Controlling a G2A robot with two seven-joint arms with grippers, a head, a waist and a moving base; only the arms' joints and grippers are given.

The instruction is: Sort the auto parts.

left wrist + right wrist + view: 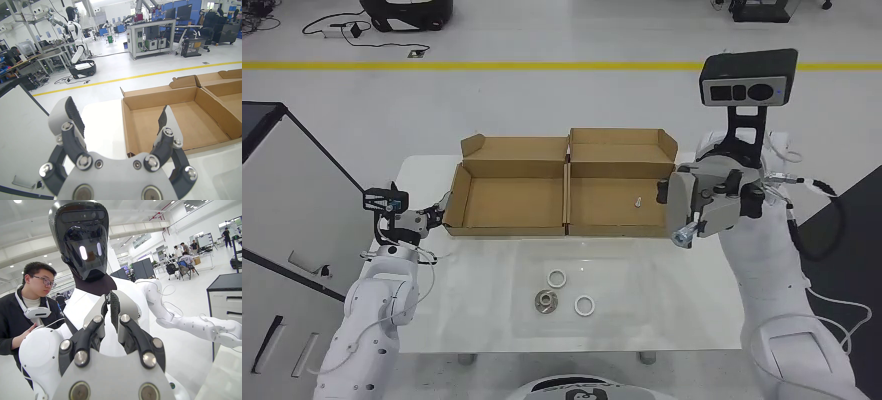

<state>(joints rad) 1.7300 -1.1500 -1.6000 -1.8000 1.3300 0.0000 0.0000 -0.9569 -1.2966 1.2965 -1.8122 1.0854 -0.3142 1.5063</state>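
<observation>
We count two cardboard boxes (510, 203) (602, 207), two white rings (549, 277) (578, 305), one metal hub (544, 299) and two small screws (638, 200).

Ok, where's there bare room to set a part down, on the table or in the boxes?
The left brown cardboard box is bare inside. The right brown cardboard box is free except one small metal part. The white table is bare either side of the middle cluster: two white rings and a grey metal disc.

Left gripper (117, 103), fingers spread wide, hangs just off the left end of the cardboard boxes (567, 190). Right gripper (110, 293), fingers pressed together, hovers by their right end, turned away from them.
</observation>
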